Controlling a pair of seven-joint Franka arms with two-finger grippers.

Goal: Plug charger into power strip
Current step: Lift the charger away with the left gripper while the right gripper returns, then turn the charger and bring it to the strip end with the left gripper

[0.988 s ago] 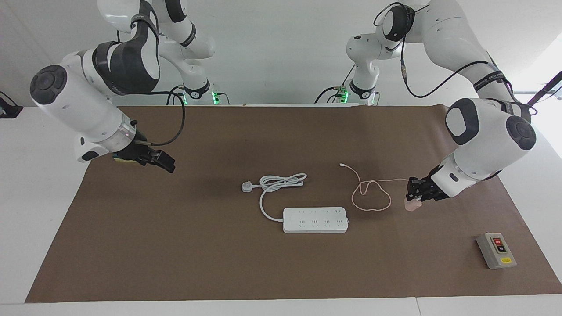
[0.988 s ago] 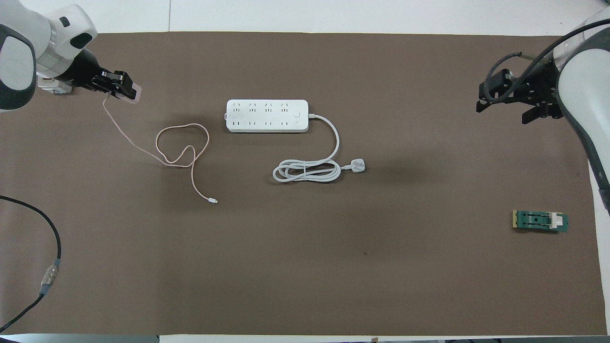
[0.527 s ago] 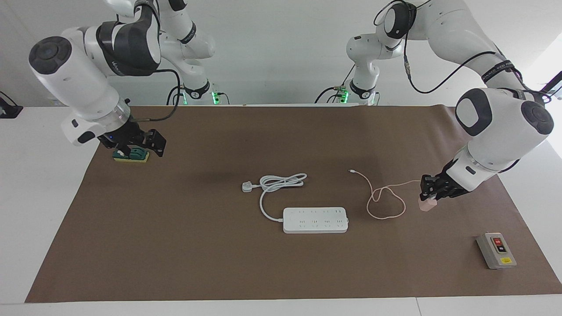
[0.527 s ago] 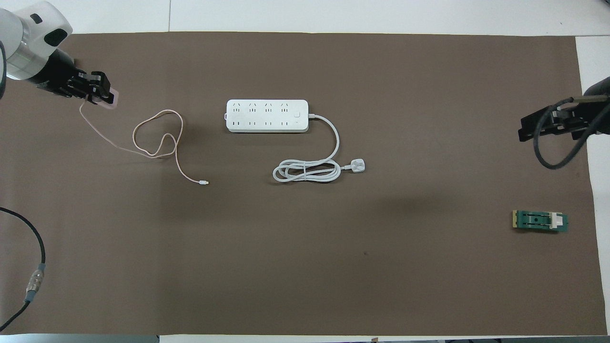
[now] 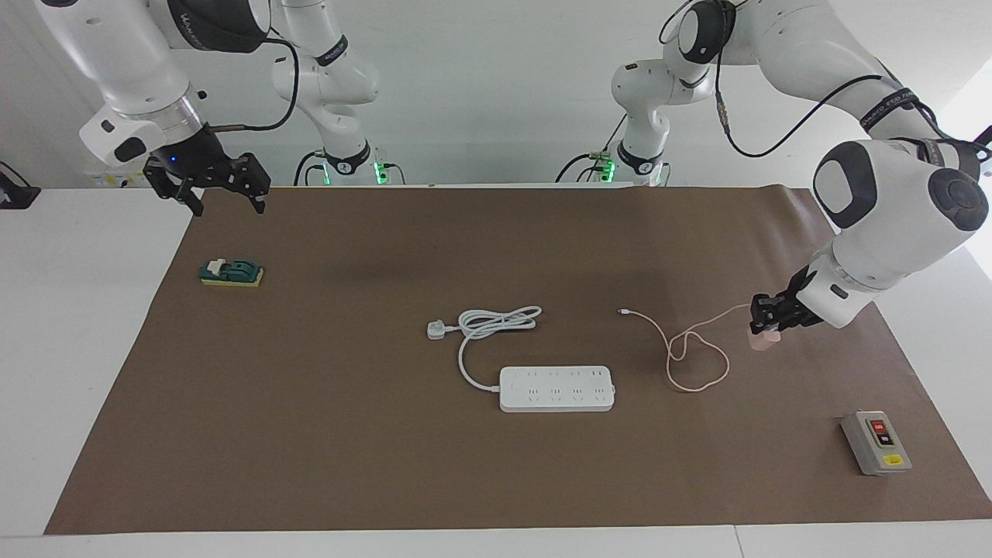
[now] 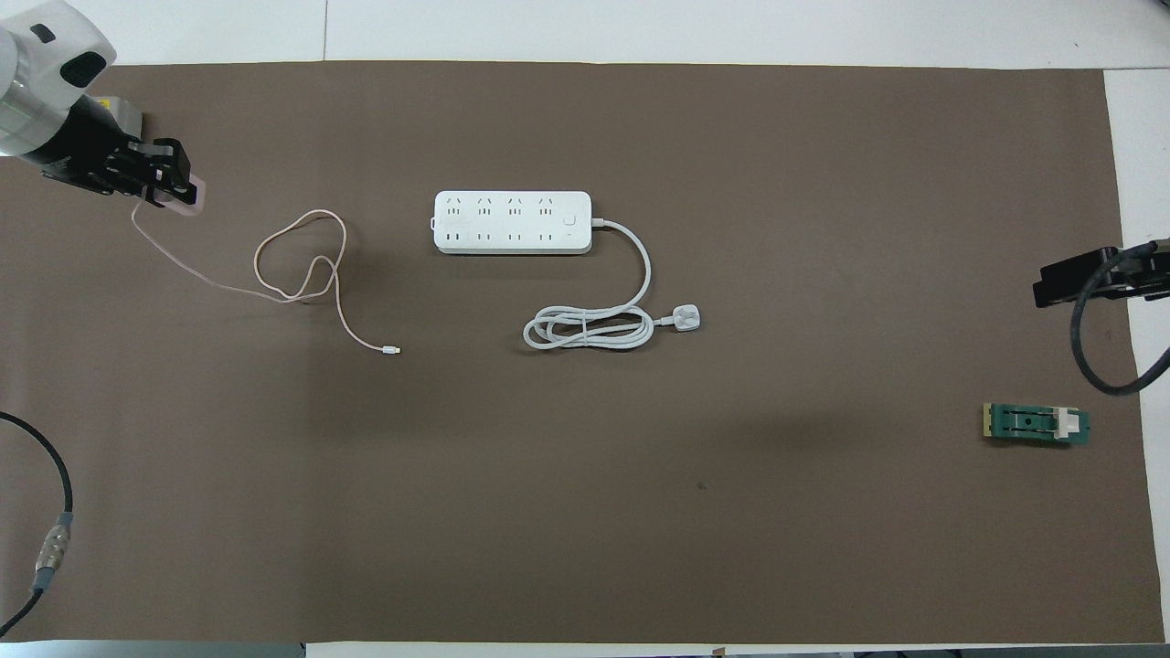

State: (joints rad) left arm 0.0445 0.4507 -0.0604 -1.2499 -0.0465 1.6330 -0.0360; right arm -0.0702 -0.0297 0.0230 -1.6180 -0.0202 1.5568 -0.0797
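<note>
Seemingly light and rigid, the charger [image 5: 760, 339] sits clamped in the left pincer [image 5: 763, 325], limp cable [image 5: 697, 356] trailing; right pincer [image 5: 208, 180] gapes.

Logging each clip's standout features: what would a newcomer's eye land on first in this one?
Most likely the white power strip in the middle of the brown mat, its thick cord coiled on the side nearer the robots. Next, the left pincer, shut on the pale pink charger and holding it up over the mat toward the left arm's end, with the thin pink cable trailing in loops on the mat. The right pincer hangs open above the mat's edge.
</note>
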